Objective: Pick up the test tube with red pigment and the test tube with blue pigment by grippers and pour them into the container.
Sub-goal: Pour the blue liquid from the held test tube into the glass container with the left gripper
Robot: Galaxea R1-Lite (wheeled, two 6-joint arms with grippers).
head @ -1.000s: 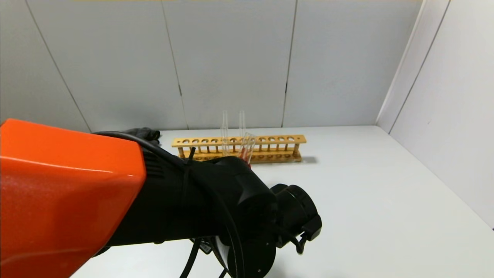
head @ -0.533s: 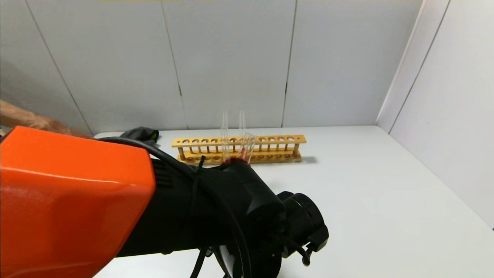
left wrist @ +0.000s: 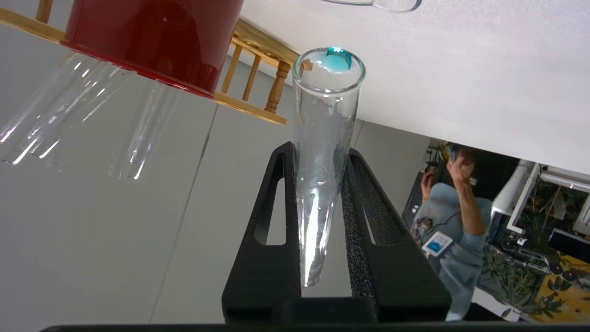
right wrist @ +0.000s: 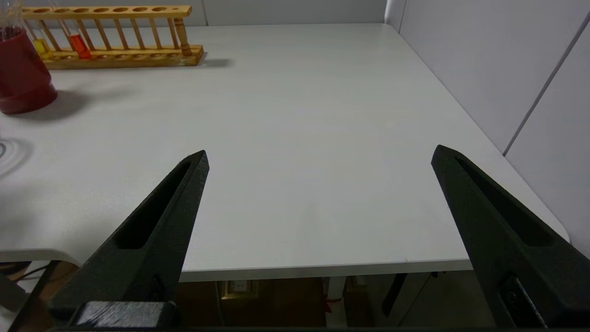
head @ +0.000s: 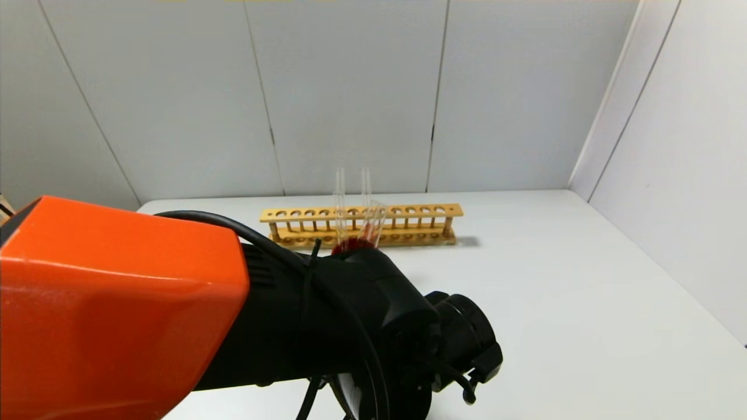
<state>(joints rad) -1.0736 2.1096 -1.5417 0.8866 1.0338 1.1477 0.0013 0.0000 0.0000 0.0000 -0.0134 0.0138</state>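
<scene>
My left gripper (left wrist: 321,150) is shut on the test tube with blue pigment (left wrist: 322,138). The tube is tipped over, and a little teal liquid (left wrist: 339,60) sits at its open mouth, which points at the white table. A curved clear glass edge, perhaps the container (left wrist: 373,3), shows just beyond the mouth. In the head view my left arm (head: 117,303) hides that gripper and tube. The test tube with red pigment (right wrist: 78,44) stands in the wooden rack (right wrist: 115,55). My right gripper (right wrist: 320,152) is open and empty above the table's near right edge.
A dark-red cup (right wrist: 20,78) holding several empty glass tubes (left wrist: 69,106) stands before the rack (head: 362,224). A tube with yellow liquid (right wrist: 41,46) is also in the rack. Grey walls close the back and right. A person (left wrist: 456,207) shows beyond the table.
My left arm has shifted right and lower in the head view. A person's arm and a dark glove at the back left have gone from view.
</scene>
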